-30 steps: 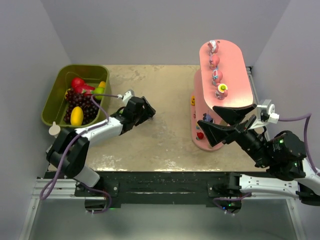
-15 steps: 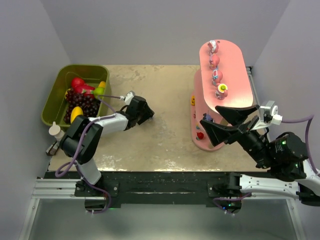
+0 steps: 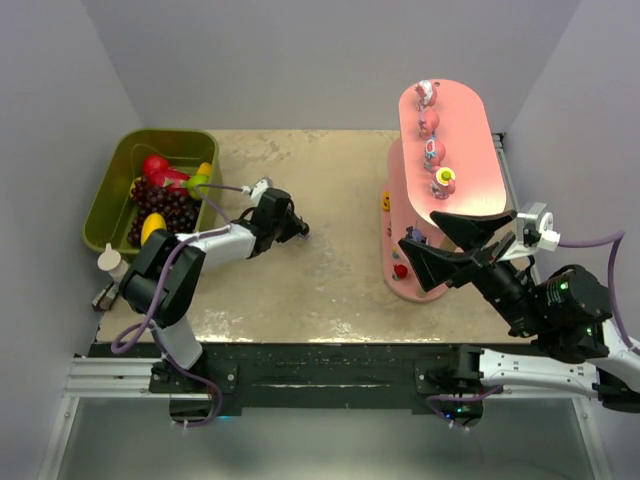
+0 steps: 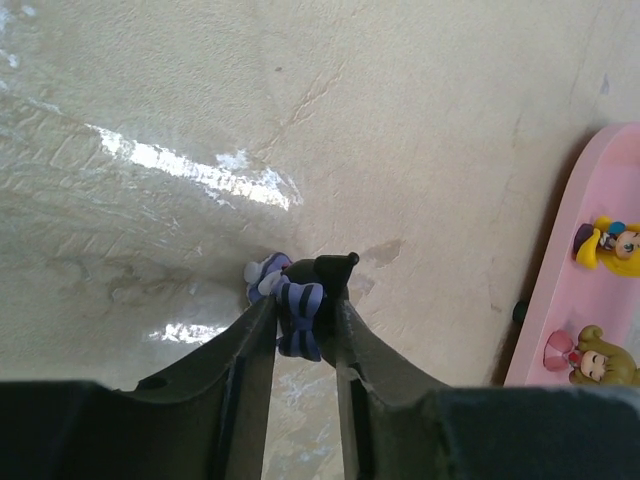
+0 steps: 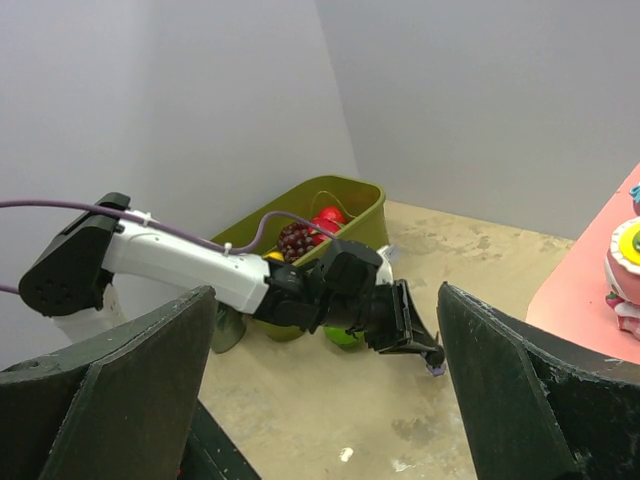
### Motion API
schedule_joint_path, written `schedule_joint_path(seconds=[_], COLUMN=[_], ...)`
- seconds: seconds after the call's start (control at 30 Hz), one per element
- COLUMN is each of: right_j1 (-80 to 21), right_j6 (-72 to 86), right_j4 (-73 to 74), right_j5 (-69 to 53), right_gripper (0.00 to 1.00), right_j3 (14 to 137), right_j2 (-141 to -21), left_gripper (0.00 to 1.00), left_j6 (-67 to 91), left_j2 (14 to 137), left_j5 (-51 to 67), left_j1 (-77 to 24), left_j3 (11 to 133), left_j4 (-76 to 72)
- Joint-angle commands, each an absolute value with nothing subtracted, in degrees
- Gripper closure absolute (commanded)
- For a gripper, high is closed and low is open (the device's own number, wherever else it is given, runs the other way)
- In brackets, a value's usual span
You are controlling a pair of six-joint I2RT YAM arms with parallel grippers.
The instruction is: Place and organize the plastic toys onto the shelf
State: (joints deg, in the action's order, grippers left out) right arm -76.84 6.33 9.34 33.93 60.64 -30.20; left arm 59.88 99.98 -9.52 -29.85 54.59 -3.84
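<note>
1. Left gripper pinches a dark purple toy on the table, well apart from the shelf.
2. Grip firmly, then lift straight up.
3. Right gripper is spread wide.

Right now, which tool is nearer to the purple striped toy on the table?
Left. The left tool is closed on the purple striped toy on the table; the right tool hangs open beside the shelf, well across the table from it.

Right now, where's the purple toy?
Left wrist view: the purple toy sits on the table, gripped in the left claw, left of the pink shelf.
</note>
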Motion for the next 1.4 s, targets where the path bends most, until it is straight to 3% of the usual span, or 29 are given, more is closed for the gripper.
schedule_joint_path(seconds=[0.0, 0.17, 0.43, 0.73, 1.1, 1.37], right_j1=[-76.99, -76.99, -77.08, -76.99, -76.91, -77.08], right_j6=[5.45, 5.54, 5.27, 5.27, 5.10, 5.36], right_j4=[7.12, 6.86, 6.59, 6.15, 5.71, 5.45], right_j5=[35.42, 35.51, 35.60, 35.60, 36.30, 36.65], right_gripper=[0.05, 0.05, 0.05, 0.05, 0.05, 0.05], right_j3=[60.29, 60.38, 60.21, 60.20, 59.77, 59.24], right_j2=[-30.50, -30.41, -31.03, -31.46, -31.64, -31.46], left_gripper=[0.70, 0.77, 0.80, 1.00, 1.00, 1.00], left_j6=[56.78, 54.85, 52.56, 51.77, 51.33, 51.15], left_j2=[100.90, 101.86, 103.09, 101.16, 98.97, 97.56], left_j5=[-9.05, -7.82, -7.29, -6.33, 7.99, 10.98], left_j1=[-29.44, -29.36, -29.44, -29.36, -29.36, -29.53], left_j3=[56.95, 58.27, 59.50, 59.85, 66.00, 72.58], left_j4=[-5.98, -5.80, -4.92, -5.10, -3.51, -0.09])
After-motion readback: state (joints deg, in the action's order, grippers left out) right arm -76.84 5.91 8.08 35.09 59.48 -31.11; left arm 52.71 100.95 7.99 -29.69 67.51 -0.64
